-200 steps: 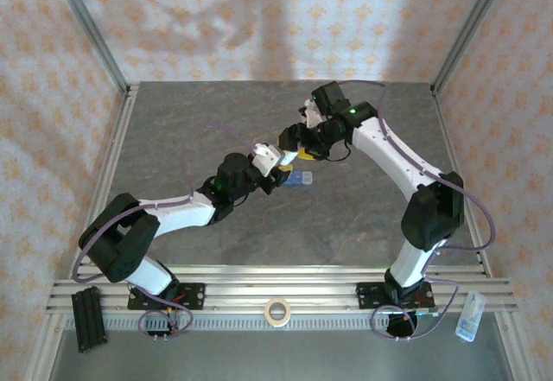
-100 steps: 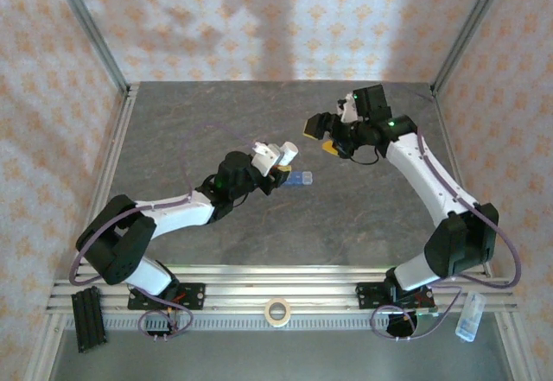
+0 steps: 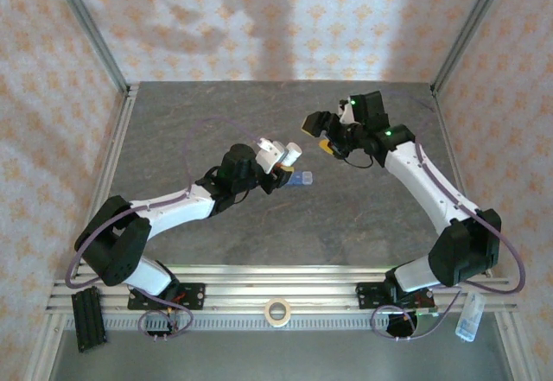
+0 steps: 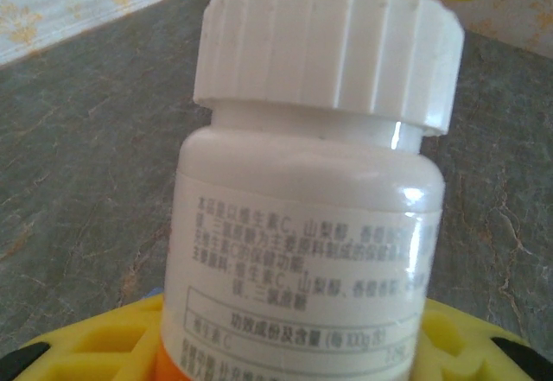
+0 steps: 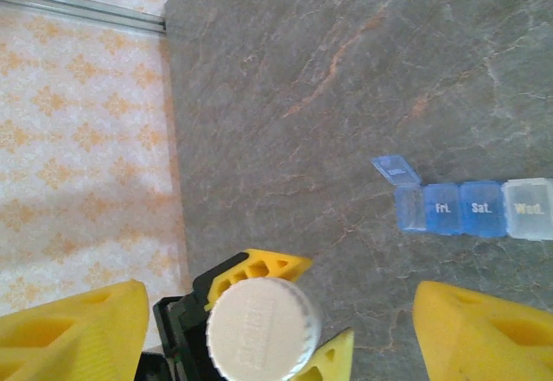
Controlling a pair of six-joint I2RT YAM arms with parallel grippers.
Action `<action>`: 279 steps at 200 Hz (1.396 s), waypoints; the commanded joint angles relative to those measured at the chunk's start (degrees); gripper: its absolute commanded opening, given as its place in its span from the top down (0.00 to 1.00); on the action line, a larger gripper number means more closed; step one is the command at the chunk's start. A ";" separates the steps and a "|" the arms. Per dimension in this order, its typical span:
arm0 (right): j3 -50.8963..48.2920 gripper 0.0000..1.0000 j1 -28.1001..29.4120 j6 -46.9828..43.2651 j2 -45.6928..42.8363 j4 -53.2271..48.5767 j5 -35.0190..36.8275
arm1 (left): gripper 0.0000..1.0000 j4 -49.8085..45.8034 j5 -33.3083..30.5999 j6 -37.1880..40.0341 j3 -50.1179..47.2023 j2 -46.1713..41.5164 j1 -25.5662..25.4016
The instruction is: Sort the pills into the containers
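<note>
My left gripper (image 3: 281,158) is shut on a small bottle (image 3: 289,150) with a white ribbed cap (image 4: 328,44) and a white label (image 4: 302,269) over an orange body. The cap is on. My right gripper (image 3: 318,135) hangs open to the right of the bottle, apart from it. In the right wrist view its yellow fingers (image 5: 69,329) stand wide on either side of the cap (image 5: 262,329). The containers (image 5: 471,208) are a blue strip lying on the table (image 3: 363,217) just in front of the bottle (image 3: 300,178), with the end lid (image 5: 395,169) flipped open. The pills are out of view.
A tape roll (image 3: 276,312) sits on the front rail. A black block (image 3: 86,316) lies at the front left and a clear plastic piece (image 3: 467,316) at the front right. Patterned walls close in three sides.
My right gripper has pulled back to the right from the bottle's cap and opened wider. My left gripper, still holding the bottle, has barely moved.
</note>
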 commanded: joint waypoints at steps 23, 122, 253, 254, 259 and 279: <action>0.76 0.24 3.10 0.81 1.85 2.59 1.50 | 1.00 -0.23 1.31 -1.03 2.33 -1.15 0.06; -1.55 0.36 5.17 0.41 2.24 3.65 0.52 | 1.00 1.29 1.35 -2.19 3.11 -0.15 0.06; -2.94 0.55 6.39 -1.06 2.73 3.69 -0.02 | 1.00 1.28 1.25 -2.50 3.78 0.50 0.06; -2.94 0.55 6.36 -1.11 2.74 3.67 -0.02 | 1.00 1.31 1.26 -2.50 3.80 0.51 0.06; -2.94 0.57 6.36 -1.26 2.80 3.65 0.08 | 1.00 1.25 1.21 -2.51 3.79 0.53 0.06; -2.94 0.61 6.39 -2.49 3.00 3.38 0.09 | 1.00 1.32 1.25 -2.59 3.82 0.31 0.06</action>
